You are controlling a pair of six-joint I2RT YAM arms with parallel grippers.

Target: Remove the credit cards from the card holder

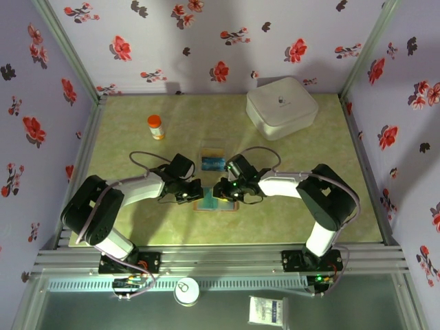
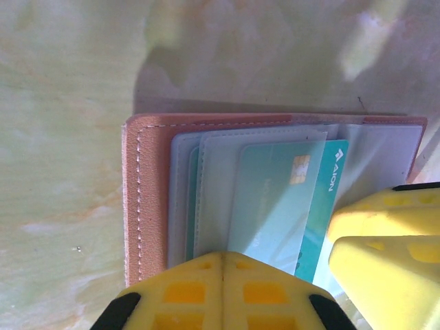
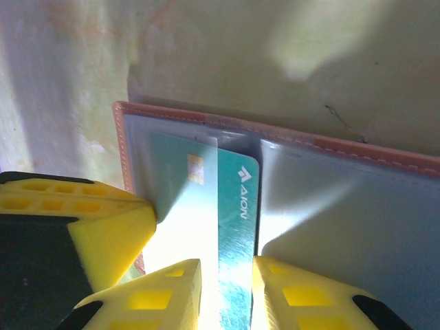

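Observation:
The brown card holder (image 1: 215, 205) lies open on the table between both arms. Its stitched edge (image 2: 146, 199) frames clear sleeves, and a teal credit card (image 2: 323, 206) sticks partway out of one. My left gripper (image 2: 222, 256) is shut with nothing between its yellow tips, which rest on the sleeves near the spine. My right gripper (image 3: 227, 265) is slightly open, its fingertips astride the exposed strip of the teal card (image 3: 239, 206), which lies flat beneath them. In the top view, the left gripper (image 1: 193, 195) and right gripper (image 1: 221, 193) meet over the holder.
A clear tray (image 1: 212, 152) holding a teal card stands just behind the holder. Further back are an orange pill bottle (image 1: 156, 127) at the left and a big white rounded box (image 1: 282, 107) at the right. Flowered walls close in three sides.

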